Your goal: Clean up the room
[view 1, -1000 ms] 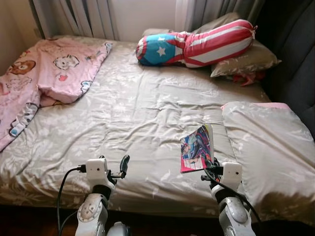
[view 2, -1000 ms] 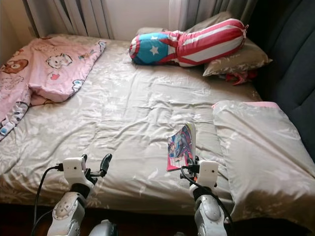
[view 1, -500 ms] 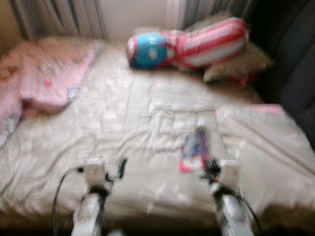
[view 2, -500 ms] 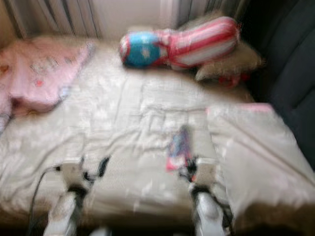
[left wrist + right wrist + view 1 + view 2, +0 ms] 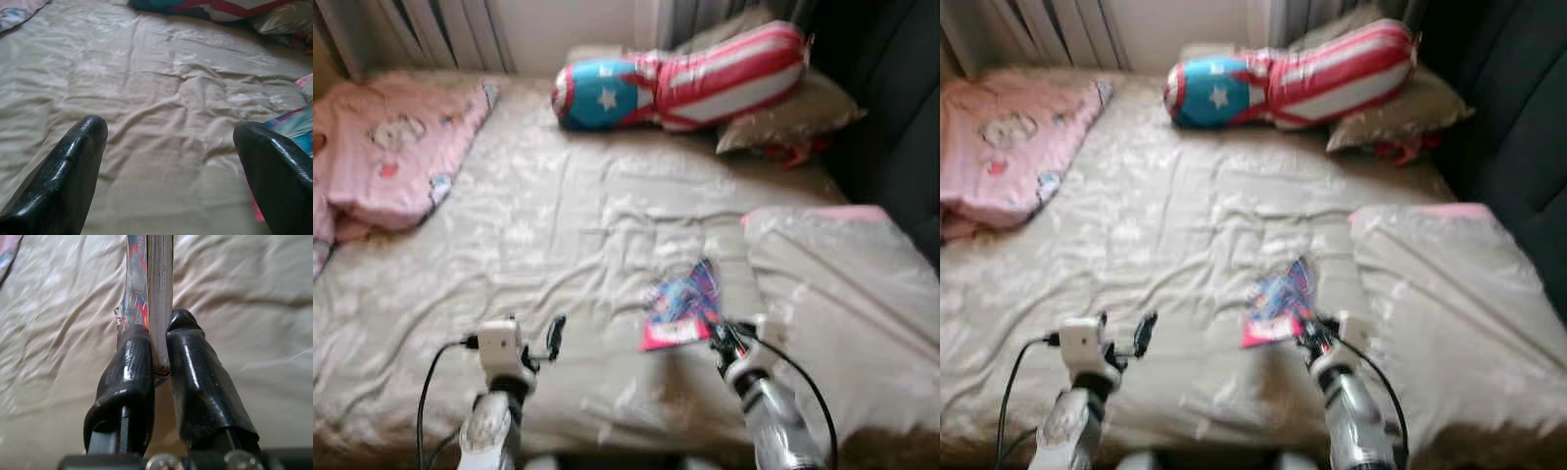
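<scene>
The right hand (image 5: pixel 159 367) is clamped on the spine end of a thin comic book (image 5: pixel 683 304), its two glossy black fingers (image 5: pixel 128 377) squeezing the stacked page edges between them, so the book stands out ahead of the wrist just above the sheet, at the lower middle of the head views; I take it as the bit of clutter being lifted off the bed as part of tidying the room. Its cover is bright, blue and pink with busy artwork, slick paper against the matte cloth below. The left hand (image 5: pixel 171 142) hangs wide apart over bare sheet at the lower left, holding nothing, probably kept free as a spare. The bed (image 5: pixel 568 225) is covered in a beige sheet, softly crumpled, with a pale leaf pattern. At the lower right a flat pillow (image 5: pixel 842 284) in the same cloth lies just beside the book. Across the top of the frame rests a long bolster (image 5: pixel 675 78), a blue end with a white star and red and white stripes, leaning on a plump beige cushion (image 5: pixel 793 117). A pink blanket (image 5: pixel 391 147) with cartoon prints is bunched at the upper left, still to be dealt with
</scene>
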Tool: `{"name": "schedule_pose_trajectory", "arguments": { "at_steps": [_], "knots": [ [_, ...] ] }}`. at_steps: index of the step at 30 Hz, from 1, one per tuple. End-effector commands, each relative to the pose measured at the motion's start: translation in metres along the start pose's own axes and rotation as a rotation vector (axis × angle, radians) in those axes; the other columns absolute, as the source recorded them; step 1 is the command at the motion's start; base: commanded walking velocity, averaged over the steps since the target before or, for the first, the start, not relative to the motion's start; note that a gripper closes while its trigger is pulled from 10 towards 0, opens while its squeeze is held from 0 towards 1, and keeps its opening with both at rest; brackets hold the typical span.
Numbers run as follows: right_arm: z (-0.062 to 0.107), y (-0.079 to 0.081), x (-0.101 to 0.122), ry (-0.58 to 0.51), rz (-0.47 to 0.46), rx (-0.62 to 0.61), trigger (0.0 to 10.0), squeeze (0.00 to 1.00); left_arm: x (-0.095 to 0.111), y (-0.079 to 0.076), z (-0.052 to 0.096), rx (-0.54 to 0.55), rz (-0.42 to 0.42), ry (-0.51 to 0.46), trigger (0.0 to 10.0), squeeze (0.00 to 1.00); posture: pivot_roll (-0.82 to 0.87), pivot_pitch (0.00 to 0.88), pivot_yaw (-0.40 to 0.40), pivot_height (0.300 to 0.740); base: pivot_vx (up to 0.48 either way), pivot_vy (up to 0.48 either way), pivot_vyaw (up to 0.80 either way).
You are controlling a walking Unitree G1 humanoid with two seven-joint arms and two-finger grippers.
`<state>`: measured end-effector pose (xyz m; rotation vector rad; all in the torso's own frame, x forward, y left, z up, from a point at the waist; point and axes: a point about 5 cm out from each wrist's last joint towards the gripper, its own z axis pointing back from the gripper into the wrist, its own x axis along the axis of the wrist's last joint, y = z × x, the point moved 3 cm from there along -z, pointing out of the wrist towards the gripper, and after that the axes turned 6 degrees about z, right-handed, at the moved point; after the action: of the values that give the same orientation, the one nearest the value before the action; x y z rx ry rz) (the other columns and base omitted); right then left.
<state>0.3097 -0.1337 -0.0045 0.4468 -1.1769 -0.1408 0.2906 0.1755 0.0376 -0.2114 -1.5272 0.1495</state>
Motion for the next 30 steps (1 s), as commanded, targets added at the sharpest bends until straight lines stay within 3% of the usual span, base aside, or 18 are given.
{"name": "schedule_pose_trajectory", "arguments": {
  "at_steps": [1,4,6,12,16,19,23,30],
  "knots": [
    [-0.002,-0.004,0.012,-0.030,-0.026,0.009,10.0,0.00,-0.001,0.000,0.003,0.000,-0.001,0.009,10.0,0.00,-0.06,0.158,-0.066,0.662,0.000,0.000,0.00],
    [-0.013,0.003,0.022,-0.024,-0.145,0.088,10.0,0.00,0.001,0.004,0.008,0.009,-0.007,0.006,10.0,0.00,-0.04,0.183,-0.061,0.662,0.000,0.000,0.00],
    [-0.019,0.007,0.027,-0.015,-0.146,0.129,10.0,0.00,0.003,0.006,0.014,0.013,-0.013,0.004,10.0,0.00,-0.02,0.197,-0.057,0.662,0.000,0.000,0.00],
    [-0.025,-0.007,0.044,-0.070,-0.296,0.022,10.0,0.00,0.006,0.012,0.025,0.021,-0.034,0.016,10.0,0.00,0.01,0.226,-0.037,0.662,0.000,0.000,0.00],
    [-0.025,-0.010,0.040,-0.022,-0.224,0.015,10.0,0.00,0.008,0.015,0.034,0.022,-0.049,0.029,10.0,0.00,0.03,0.248,-0.018,0.662,0.000,0.000,0.00],
    [-0.021,-0.018,0.034,0.009,-0.221,-0.019,10.0,0.00,0.011,0.015,0.037,0.019,-0.054,0.035,10.0,0.00,0.03,0.256,-0.012,0.662,0.000,0.000,0.00],
    [-0.013,-0.035,0.027,0.056,-0.177,-0.097,10.0,0.00,0.011,0.013,0.043,0.015,-0.058,0.054,10.0,0.00,0.04,0.275,0.001,0.662,0.000,0.000,0.00],
    [-0.008,-0.043,0.024,0.107,-0.100,-0.094,10.0,0.00,0.010,0.013,0.048,0.018,-0.058,0.075,10.0,0.00,0.04,0.288,0.007,0.662,0.000,0.000,0.00]
  ]
}}
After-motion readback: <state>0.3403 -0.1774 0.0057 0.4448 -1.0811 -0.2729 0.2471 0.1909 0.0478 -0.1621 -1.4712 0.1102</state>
